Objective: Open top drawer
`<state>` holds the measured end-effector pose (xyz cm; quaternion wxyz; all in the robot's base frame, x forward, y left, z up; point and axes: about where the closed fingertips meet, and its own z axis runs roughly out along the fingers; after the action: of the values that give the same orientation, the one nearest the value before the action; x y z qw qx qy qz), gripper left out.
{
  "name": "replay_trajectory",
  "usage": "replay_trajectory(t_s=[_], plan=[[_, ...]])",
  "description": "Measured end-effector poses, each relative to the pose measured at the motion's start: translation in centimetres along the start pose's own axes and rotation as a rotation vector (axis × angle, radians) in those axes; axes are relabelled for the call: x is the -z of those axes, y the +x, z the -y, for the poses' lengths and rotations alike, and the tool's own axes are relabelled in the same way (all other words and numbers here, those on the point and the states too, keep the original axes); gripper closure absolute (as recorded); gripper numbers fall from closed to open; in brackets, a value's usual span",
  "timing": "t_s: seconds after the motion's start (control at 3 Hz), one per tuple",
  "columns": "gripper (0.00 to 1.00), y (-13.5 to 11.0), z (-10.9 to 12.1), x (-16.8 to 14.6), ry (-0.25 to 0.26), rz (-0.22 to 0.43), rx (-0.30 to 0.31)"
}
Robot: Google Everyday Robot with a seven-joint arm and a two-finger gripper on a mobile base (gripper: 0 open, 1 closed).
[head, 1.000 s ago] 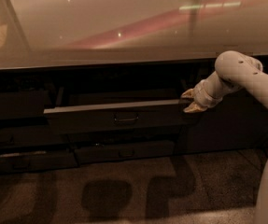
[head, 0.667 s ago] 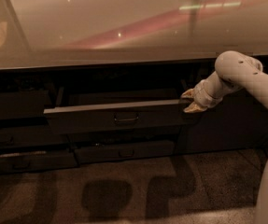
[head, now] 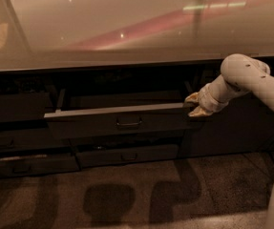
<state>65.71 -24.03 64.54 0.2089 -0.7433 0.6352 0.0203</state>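
The pale glossy tabletop is spanning the whole upper view, with a bank of dark grey fronts running under it. The speckled floor below is carrying heavy shadows. The top drawer is sitting under the tabletop's middle, already pulled partway out. Its front is standing forward of the neighbouring fronts, and a dark gap is showing behind its light top edge. Judged from this, the opening is well under way but probably not finished, since only a shallow strip of the tray is showing. How much travel is remaining cannot be told. The white arm is reaching in from the right. The gripper is sitting right at the right end of the drawer front's top edge, touching it. Whether it is clamping that edge or only resting against it cannot be told. It is not holding the small bail handle, which is hanging free at the front's centre. The slimmer lower front is lying closed beneath. The drawer interior is reading as near black, so its contents are hidden. The arm's base is being cut off at the right edge, and the far-left fronts are hard to make out in the dark.
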Motion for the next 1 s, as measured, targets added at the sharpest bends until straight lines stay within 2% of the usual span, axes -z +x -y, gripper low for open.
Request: replay_trajectory(t_s=[1.0], plan=[[1.00, 0.04, -1.93, 0.16, -0.002, 0.007, 0.013]])
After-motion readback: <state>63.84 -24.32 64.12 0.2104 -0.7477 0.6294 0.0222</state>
